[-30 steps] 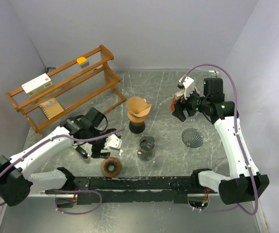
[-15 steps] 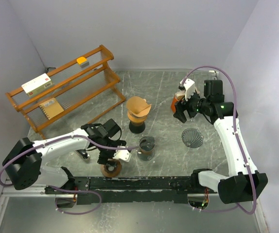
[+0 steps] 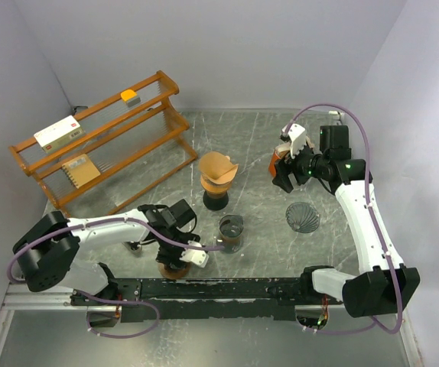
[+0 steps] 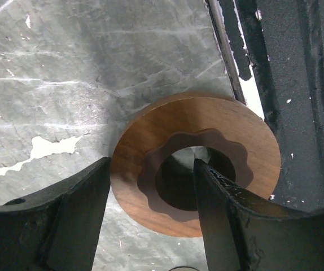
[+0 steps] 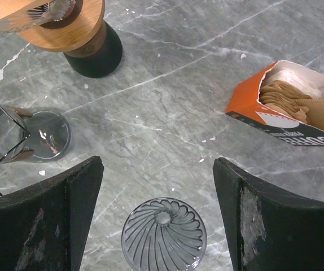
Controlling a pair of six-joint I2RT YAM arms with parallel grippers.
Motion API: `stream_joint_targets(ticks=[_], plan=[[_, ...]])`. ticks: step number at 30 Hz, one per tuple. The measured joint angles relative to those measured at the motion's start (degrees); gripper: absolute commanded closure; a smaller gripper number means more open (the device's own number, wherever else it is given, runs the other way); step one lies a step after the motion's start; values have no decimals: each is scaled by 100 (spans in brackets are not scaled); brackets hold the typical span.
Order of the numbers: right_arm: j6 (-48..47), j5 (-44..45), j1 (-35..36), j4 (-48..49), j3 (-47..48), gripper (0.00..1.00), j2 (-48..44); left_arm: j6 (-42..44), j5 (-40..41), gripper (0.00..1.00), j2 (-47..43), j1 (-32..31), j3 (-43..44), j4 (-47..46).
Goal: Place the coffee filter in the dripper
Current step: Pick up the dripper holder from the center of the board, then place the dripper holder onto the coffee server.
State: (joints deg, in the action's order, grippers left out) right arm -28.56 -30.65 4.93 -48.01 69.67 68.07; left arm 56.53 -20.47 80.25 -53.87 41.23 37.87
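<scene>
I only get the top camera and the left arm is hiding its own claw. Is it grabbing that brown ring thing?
Observer: Not yet. The left wrist view shows the left gripper open, one finger outside the wooden ring and the other over its hole.
Operator: What's the orange thing behind the right claw?
Observer: An orange box, open, with brown paper filters stacked inside.
Operator: Is the right claw holding one?
Observer: No. The right gripper has its fingers wide apart with nothing between them.
</scene>
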Motion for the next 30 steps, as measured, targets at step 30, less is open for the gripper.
stream_joint_targets(ticks=[30], plan=[[0,-92,-313,13,-39,20,33,-90,-446,66,404,-101,3985,1510]])
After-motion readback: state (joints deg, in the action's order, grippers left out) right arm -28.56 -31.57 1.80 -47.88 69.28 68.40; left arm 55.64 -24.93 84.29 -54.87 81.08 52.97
